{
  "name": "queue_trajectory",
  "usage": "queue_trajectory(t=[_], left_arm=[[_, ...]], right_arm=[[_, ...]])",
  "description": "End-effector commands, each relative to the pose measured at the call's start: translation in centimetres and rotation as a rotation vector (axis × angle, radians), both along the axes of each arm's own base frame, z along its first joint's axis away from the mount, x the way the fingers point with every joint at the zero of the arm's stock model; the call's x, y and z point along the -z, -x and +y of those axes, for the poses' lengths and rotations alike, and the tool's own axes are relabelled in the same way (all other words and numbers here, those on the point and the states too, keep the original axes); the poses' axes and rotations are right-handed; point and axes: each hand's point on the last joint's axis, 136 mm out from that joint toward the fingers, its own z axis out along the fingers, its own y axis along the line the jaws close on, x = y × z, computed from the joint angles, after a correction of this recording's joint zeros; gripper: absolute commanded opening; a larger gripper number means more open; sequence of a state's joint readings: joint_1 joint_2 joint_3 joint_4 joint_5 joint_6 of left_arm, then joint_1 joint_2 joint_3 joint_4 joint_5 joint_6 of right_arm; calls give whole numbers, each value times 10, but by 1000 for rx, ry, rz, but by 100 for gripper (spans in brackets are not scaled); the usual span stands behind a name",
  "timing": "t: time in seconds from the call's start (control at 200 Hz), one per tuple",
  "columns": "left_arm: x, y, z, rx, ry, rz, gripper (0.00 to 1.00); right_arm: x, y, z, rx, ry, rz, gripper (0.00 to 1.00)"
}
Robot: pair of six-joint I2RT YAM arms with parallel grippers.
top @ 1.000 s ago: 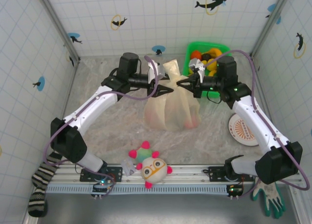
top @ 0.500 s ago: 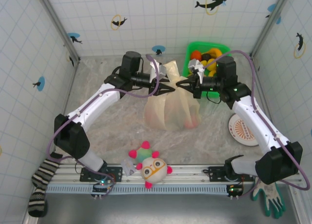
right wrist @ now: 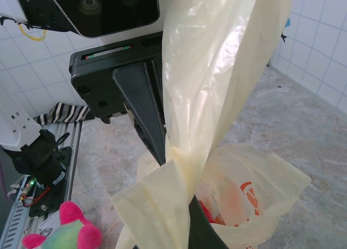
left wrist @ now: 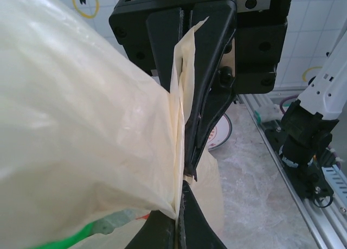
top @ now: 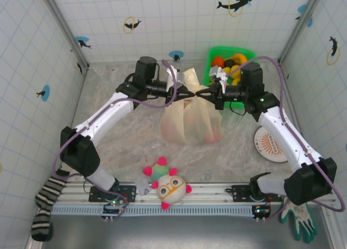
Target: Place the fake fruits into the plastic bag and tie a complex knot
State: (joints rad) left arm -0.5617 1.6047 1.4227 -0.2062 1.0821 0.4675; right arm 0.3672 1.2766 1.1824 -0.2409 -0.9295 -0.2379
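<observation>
Plastic bag [top: 190, 124]: one; green basket [top: 233, 49]: one.

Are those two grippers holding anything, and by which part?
Yes: the left gripper and the right gripper are both shut on the thin translucent pale-yellow plastic bag, pinching its handle strips at the top.
</observation>
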Motion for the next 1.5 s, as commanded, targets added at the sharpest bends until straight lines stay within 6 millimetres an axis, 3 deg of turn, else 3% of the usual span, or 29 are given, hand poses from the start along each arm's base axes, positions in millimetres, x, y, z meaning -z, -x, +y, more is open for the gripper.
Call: queue_trajectory(t=[0.0, 0.13, 0.205, 0.255, 0.335, 0.435, 0.525, 0.701, 0.881, 1.021, 1.146, 1.331, 1.496], left_arm=[[-12, 5, 1, 22, 28, -30, 1], [-10, 4, 4, -3, 17, -38, 0], [-9, 3, 6, -26, 9, -49, 0], [-7, 2, 7, -42, 1, -54, 0], [-4, -1, 8, -63, -10, -62, 0], [-3, -3, 7, -73, -14, -68, 0], [-3, -3, 7, -72, -14, -76, 0], [-4, -1, 6, -68, -14, -85, 0], [-4, 0, 5, -68, -15, -90, 0], [-6, 0, 6, -70, -13, -96, 0], [-5, -1, 6, -80, -18, -99, 0], [-2, -5, 6, -99, -28, -105, 0], [-3, -5, 7, -109, -30, -112, 0]], right_arm=[[-13, 11, -1, -28, -16, -42, 3], [-17, 11, -3, -23, -19, -45, 11], [-27, 13, -3, -22, -35, -36, 26], [-37, 15, -5, -18, -52, -32, 43], [-61, 14, -11, 6, -116, -20, 57], [-90, 5, -21, 73, -195, -13, 64], [-99, -14, -31, 182, -211, 26, 65], [-78, -62, -38, 355, -155, 159, 56], [-53, -90, -20, 357, -97, 239, 60], [-40, -88, 4, 287, -32, 264, 66], [-36, -76, 17, 212, 3, 279, 70], [-51, -56, 17, 158, -20, 257, 76], [-40, -37, 15, 130, 28, 258, 83]])
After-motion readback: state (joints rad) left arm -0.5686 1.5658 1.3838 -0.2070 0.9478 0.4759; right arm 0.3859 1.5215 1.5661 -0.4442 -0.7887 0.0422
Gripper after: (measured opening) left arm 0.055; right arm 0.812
